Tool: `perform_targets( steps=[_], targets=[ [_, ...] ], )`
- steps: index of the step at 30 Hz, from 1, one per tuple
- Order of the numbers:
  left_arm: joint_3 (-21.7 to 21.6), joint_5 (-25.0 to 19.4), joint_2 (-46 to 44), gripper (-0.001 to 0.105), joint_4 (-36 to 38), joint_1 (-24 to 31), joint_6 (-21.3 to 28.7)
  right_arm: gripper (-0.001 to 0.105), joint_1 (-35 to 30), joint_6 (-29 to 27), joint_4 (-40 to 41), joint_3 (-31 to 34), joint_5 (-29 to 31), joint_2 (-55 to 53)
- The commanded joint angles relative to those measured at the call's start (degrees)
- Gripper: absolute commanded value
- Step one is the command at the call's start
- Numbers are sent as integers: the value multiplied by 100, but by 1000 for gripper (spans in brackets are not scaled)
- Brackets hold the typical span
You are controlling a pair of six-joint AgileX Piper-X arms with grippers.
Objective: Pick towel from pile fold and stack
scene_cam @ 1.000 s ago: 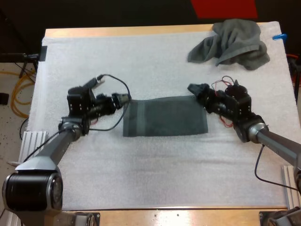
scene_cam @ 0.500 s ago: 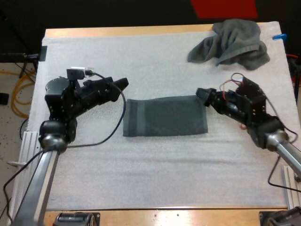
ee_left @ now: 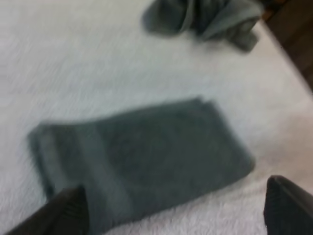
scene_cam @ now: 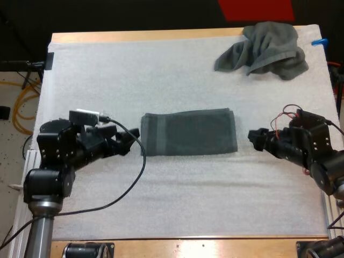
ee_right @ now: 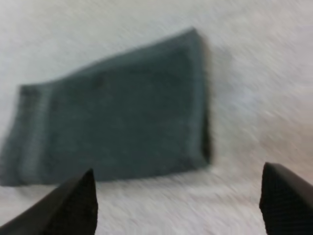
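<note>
The folded towel (scene_cam: 188, 132) lies flat at the middle of the white mat (scene_cam: 161, 70), a dark grey-green rectangle with its long side running left to right. How many layers it has I cannot tell, since only the top face and the thick right edge are seen. A woven band, a little paler, crosses it near its left end. The cloth looks soft and slightly fuzzy, and the mat under it has a fine, grainy surface.

The left gripper (scene_cam: 131, 141) is high over the mat just beside the towel's left end. In the left wrist view its two black fingers (ee_left: 68, 210) stand wide apart with nothing between them, and only their tips are seen. The right gripper (scene_cam: 253, 137) is near the towel's right end, but clear of it. Its fingers (ee_right: 73, 205) are also spread and hold nothing, with the towel ahead of them, not between them. The right arm is cut off at the right edge of the high view.

The crumpled towel (scene_cam: 263, 48) sits in a loose heap at the far right corner of the mat, well apart from both grippers. Its folds hide its real shape. The wooden table (scene_cam: 134, 36) shows as a narrow strip beyond the mat
</note>
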Motion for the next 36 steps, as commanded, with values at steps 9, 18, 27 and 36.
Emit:
perform_targets(
  steps=[9, 18, 27, 36],
  targets=[
    [-18, -343, -63, 71, 506, 6, 216, 67, -73, -246, -863, -126, -53, 1283],
    [-18, -108, -63, 71, 506, 6, 204, 67, -444, -246, -1410, -1120, -1315, 3476],
    [-18, -109, -63, 71, 506, 6, 194, 67, -428, -191, -1358, -1824, -2424, 4666],
    [-18, -109, -63, 71, 506, 6, 194, 43, -391, -327, -967, -1825, -2956, 4889]
  ],
)
